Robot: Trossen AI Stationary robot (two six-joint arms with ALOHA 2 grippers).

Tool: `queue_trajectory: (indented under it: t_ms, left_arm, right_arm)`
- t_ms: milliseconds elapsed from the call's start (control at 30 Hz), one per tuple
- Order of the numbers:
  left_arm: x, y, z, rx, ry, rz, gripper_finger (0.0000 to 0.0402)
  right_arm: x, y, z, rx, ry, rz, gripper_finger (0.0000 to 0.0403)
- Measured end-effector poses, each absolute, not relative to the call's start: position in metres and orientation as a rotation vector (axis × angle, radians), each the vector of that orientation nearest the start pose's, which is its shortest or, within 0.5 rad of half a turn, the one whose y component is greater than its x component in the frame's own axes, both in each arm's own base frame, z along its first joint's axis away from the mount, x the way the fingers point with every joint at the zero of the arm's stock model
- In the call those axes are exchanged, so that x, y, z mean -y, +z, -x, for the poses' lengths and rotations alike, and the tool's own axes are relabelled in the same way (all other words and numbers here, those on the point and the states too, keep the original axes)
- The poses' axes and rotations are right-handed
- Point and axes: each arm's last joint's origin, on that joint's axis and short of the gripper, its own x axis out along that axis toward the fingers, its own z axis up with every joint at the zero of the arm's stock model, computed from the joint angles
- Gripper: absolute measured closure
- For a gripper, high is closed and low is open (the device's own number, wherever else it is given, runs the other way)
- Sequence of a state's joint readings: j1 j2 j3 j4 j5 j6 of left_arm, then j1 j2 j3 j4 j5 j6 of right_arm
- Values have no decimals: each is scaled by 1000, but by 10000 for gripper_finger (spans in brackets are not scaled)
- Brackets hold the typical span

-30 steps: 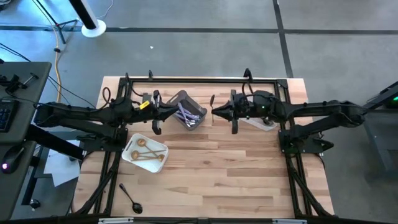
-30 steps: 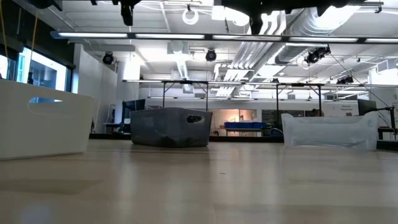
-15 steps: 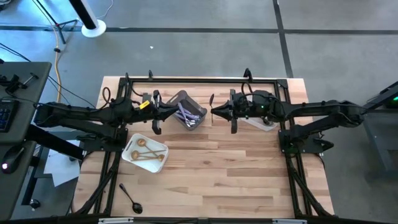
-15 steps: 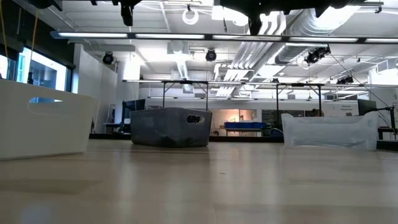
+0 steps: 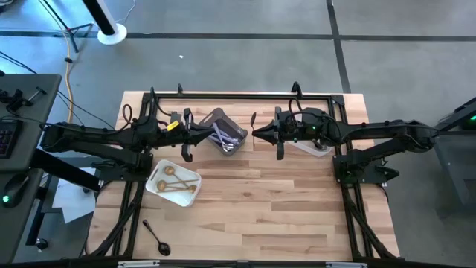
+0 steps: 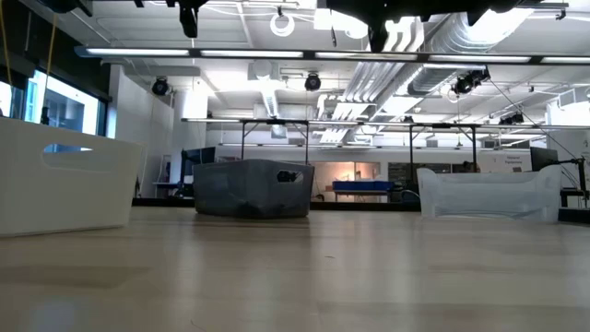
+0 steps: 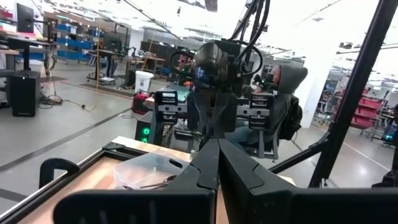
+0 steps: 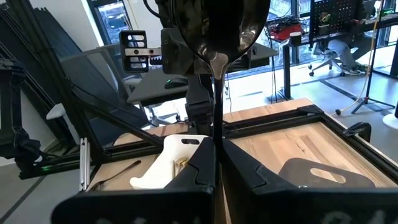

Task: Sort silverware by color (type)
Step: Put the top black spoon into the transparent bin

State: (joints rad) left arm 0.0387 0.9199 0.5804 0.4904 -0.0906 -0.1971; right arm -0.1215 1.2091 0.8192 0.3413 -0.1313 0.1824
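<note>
My right gripper (image 5: 256,135) hangs high over the table's far middle, shut on a shiny dark spoon (image 8: 214,37) that stands up from its fingertips. My left gripper (image 5: 199,135) faces it from the left, shut on nothing, beside the grey bin (image 5: 236,131). Lilac-handled silverware (image 5: 223,137) lies in that bin. Gold spoons (image 5: 175,183) lie in the white tray (image 5: 195,177) at the left. A black spoon (image 5: 158,237) lies flat on the wood near the front left corner. The clear tub (image 7: 146,174) under the right arm holds black silverware. My right gripper pinches the spoon's thin handle (image 8: 216,118) between its two fingers (image 8: 239,165). The fingers lie level and point toward the table's left. The spoon stands upright with its bowl (image 8: 211,25) on top, lifted far clear of the table. The handle's end shows past the fingertips.
A black frame (image 5: 238,95) runs along the table's far edge and down both sides. The bare wood (image 5: 268,208) in the middle and near right is free room. A person in a hood (image 7: 289,93) sits beyond the table's right side.
</note>
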Motion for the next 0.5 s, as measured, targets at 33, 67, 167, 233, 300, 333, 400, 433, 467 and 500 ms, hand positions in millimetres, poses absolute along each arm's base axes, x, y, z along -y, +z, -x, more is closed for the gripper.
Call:
queue_trajectory:
  t_ms: [33, 67, 167, 233, 300, 333, 400, 433, 467, 500]
  left_arm:
    - [-11, 303, -206, 163, 114, 196, 401]
    - [-11, 303, -206, 162, 115, 187, 401]
    - [-11, 303, -206, 161, 117, 166, 402]
    - [-11, 303, -206, 161, 117, 166, 402]
    - [-11, 303, -206, 161, 117, 166, 402]
    - [-11, 303, -206, 161, 117, 166, 402]
    - [-11, 303, -206, 161, 117, 166, 402]
    - [-11, 303, -206, 161, 117, 166, 402]
    - [-11, 303, -206, 161, 117, 166, 402]
    - [-11, 303, -206, 161, 116, 166, 402]
  right_arm:
    - [29, 308, -271, -49, 5, -190, 403]
    - [29, 308, -271, -49, 7, -198, 403]
    - [29, 308, -271, -51, 15, -249, 403]
    - [29, 308, -271, -53, 27, -274, 403]
    - [30, 309, -271, -92, 19, -287, 403]
    - [33, 311, -271, -136, 8, -293, 403]
    - [42, 320, -269, -248, -54, -300, 403]
    - [48, 325, -267, -320, -114, -298, 403]
    - [54, 328, -264, -396, -178, -297, 403]
    - [61, 331, -261, -487, -250, -297, 403]
